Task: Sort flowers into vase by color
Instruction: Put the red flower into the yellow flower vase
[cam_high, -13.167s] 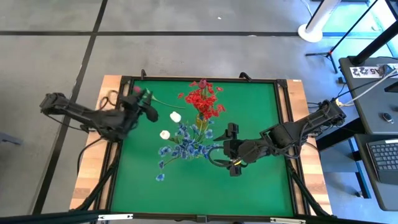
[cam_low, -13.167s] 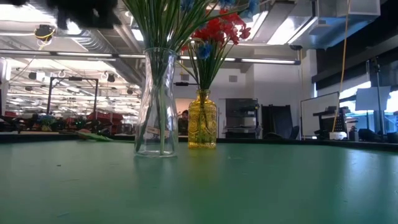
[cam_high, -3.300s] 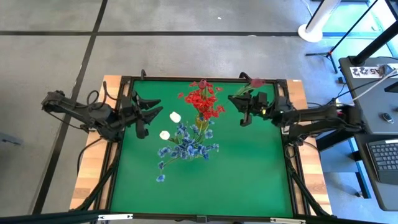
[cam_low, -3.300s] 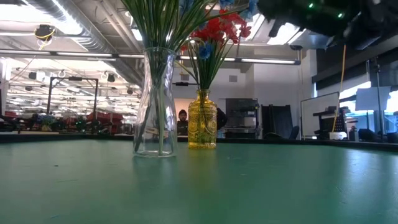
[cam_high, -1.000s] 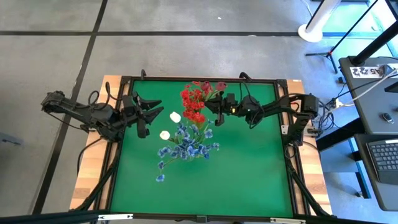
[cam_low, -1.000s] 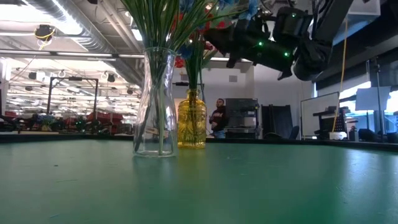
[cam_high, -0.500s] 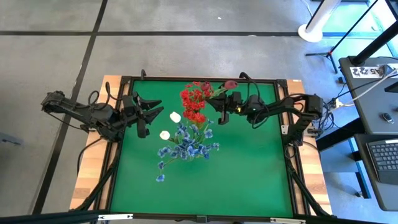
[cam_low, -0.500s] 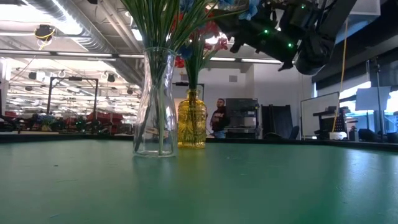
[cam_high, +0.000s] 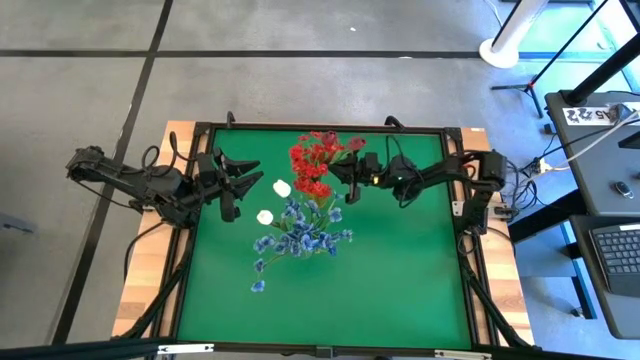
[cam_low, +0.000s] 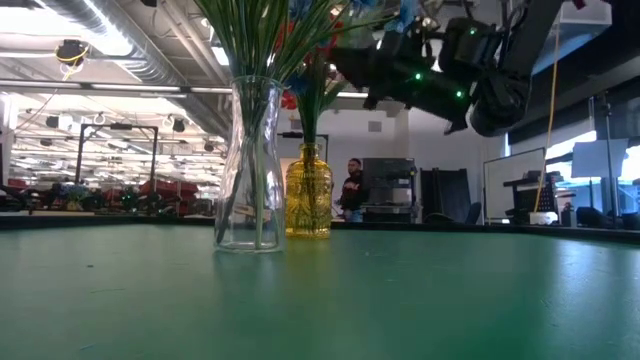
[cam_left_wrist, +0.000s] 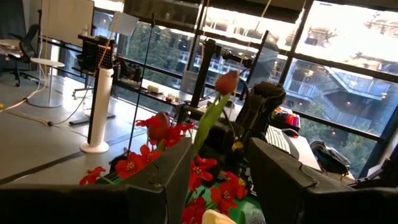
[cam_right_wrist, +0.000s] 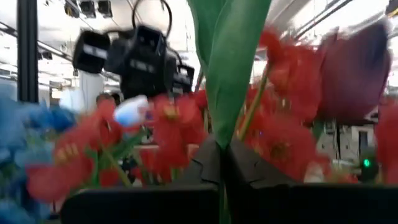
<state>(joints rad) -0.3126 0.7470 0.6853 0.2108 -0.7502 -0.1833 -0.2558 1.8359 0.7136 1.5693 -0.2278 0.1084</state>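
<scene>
Right claw (cam_high: 342, 184) pinches pink bud (cam_high: 357, 143) beside red clusters (cam_high: 313, 166).

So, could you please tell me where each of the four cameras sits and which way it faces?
High: overhead, straight down on the green table; both arms.
Low: table height, facing clear vase and yellow vase; right arm above.
Left wrist: past open left gripper toward the red flowers.
Right wrist: right gripper shut on a green stem.
Shared: red flowers in both wrist views.

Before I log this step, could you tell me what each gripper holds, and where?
The right gripper pinches a pink-budded flower by its green stem or leaf. The left gripper holds nothing.
</scene>
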